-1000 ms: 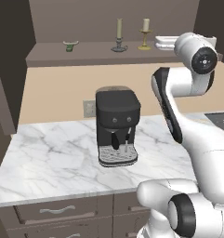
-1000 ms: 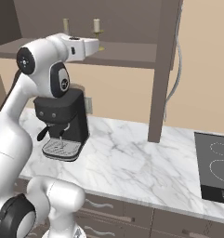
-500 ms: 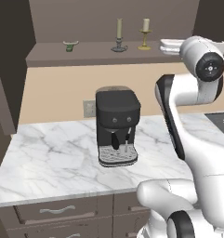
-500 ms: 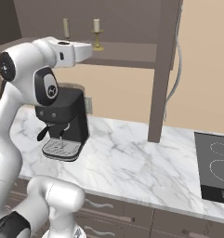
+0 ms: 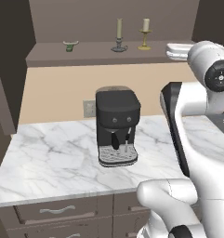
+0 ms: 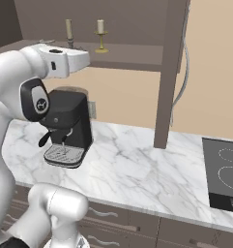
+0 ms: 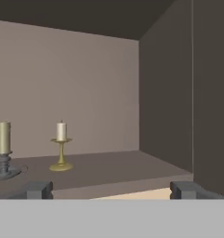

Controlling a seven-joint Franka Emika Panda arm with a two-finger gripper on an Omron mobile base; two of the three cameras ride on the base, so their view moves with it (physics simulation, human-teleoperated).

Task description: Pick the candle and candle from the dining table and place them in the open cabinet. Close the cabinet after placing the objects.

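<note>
Nearest the base, a black coffee machine (image 5: 116,125) stood on the marble counter (image 5: 48,162), toward its back edge and well below the open cabinet (image 6: 172,72). Above it the gripper (image 7: 111,189) hung empty with its jaws spread wide, level with the front edge of the cabinet's shelf (image 7: 108,169) and looking into the cabinet. Both candles were already on that shelf, upright, their long axes vertical: the olive candle (image 7: 4,139) on its dark dish base, and just beside it the cream candle (image 7: 61,132) on a brass stick, both ahead of the gripper around the middle of the shelf. A small green-handled peeler (image 5: 70,45) sat further along toward the shelf's left end. Judging by this, placing looked finished and only closing the cabinet's door remained.
</note>
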